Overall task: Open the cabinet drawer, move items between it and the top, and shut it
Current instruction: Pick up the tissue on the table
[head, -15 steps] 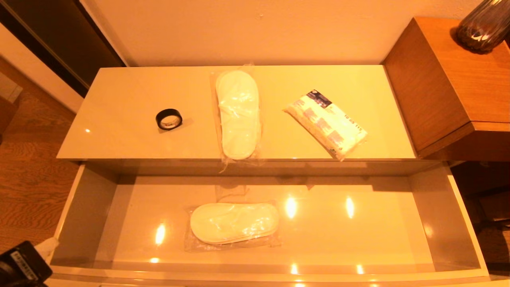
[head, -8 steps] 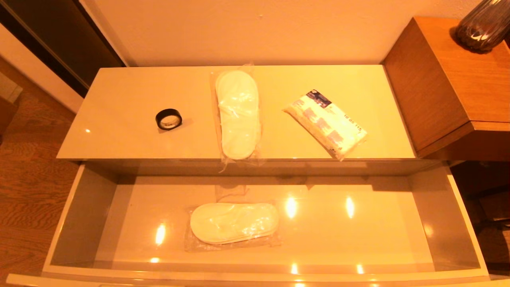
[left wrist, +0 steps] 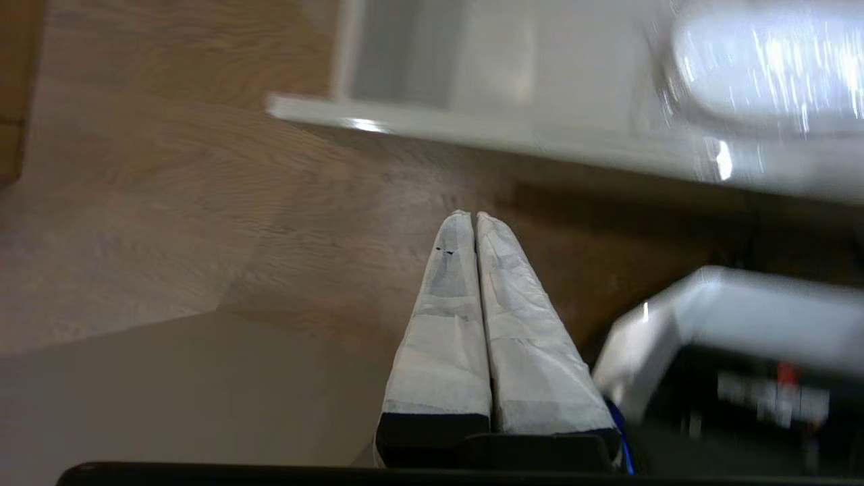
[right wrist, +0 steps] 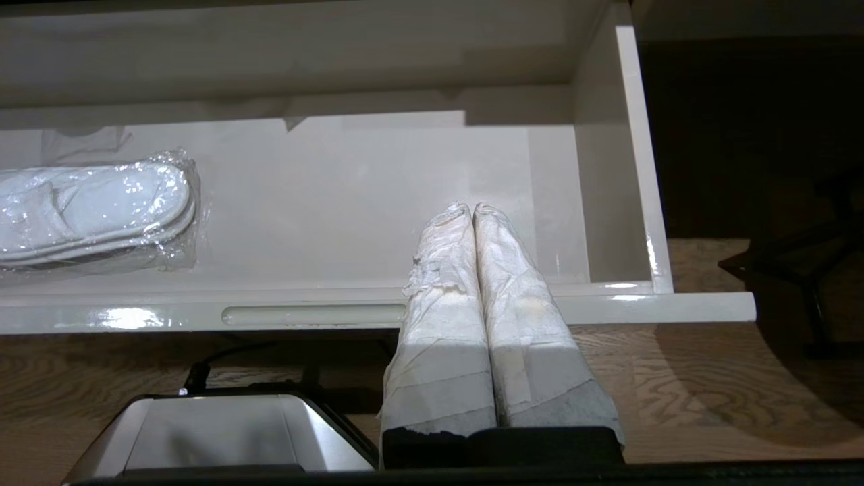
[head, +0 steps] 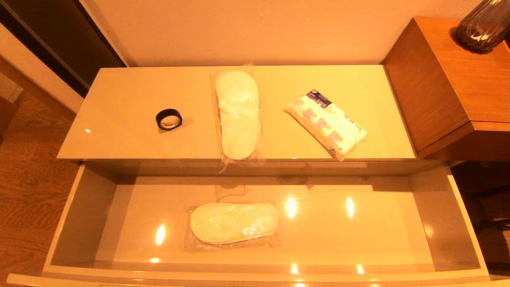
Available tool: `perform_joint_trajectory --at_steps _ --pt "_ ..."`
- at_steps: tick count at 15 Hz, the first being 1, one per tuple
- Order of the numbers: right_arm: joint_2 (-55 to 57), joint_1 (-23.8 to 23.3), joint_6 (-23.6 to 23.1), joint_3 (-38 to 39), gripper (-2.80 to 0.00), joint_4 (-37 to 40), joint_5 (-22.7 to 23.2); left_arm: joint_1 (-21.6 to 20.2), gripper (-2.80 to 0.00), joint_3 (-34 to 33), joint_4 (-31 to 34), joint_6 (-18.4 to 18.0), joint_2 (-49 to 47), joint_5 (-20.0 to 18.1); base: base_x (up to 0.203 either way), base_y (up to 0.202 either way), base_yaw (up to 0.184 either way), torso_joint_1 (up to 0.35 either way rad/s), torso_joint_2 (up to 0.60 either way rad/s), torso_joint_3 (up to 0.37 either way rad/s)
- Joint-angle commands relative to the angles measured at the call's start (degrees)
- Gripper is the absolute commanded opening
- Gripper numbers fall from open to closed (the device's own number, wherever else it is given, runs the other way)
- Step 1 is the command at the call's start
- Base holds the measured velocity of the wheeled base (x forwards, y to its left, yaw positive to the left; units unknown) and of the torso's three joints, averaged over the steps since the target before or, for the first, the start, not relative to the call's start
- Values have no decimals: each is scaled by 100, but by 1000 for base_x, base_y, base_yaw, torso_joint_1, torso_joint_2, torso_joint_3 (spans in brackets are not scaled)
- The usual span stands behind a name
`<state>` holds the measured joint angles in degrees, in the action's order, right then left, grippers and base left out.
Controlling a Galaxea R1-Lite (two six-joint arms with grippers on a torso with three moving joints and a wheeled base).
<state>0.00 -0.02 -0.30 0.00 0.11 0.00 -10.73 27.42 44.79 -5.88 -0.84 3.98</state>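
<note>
A: Drawer (head: 462,223) pulled fully out below the surface (head: 119,103). One bagged pair of slippers (head: 234,223) lying flat on the drawer floor, left of middle, nearer the front edge.

B: And up on the surface: black tape ring (head: 169,118) toward the left end, second bagged slippers (head: 238,113) at the middle with the bag hanging over the front edge, white packet with blue print (head: 326,123) toward the right end, close to the front edge.

A: Left claw (left wrist: 474,219) pressed together, empty, hanging over the wooden floor in front of the drawer's left front corner. Right claw (right wrist: 472,210) also pressed together, empty, parked near the drawer's front edge toward its right end.

B: Opening step looks finished; transfer step in hand. Next, probably: reach in over the front edge, spread the fingers, pinch the crinkly bag, lift clear of the walls. Slippery plastic, so worth a firm pinch.
</note>
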Motion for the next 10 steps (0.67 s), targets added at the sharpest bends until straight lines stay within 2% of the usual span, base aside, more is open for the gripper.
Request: perform_joint_trajectory --at_steps 1,3,5,6,7,8,10 --pt "9 4 -5 9 -280 -2 0 -76 -280 -255 112 -147 314 -142 0 0 0 0 0 0" --pt "9 2 -5 9 -280 -2 0 -72 -280 -752 -79 -500 314 -273 0 0 0 0 0 0" --pt "9 2 -5 9 -280 -2 0 -70 -280 -945 -614 -485 314 -343 0 0 0 0 0 0" --pt "9 2 -5 9 -280 -2 0 -70 -280 -1112 -1072 -301 314 -367 0 0 0 0 0 0" --pt "9 2 -5 9 -280 -2 0 -70 -280 -1386 -1846 -85 314 -379 0 0 0 0 0 0" --pt "9 2 -5 9 -280 -2 0 -70 -280 -1821 -2925 106 314 -391 0 0 0 0 0 0" --pt "9 2 -5 9 -280 -2 0 -70 -280 -2641 -4612 275 314 -411 0 0 0 0 0 0"
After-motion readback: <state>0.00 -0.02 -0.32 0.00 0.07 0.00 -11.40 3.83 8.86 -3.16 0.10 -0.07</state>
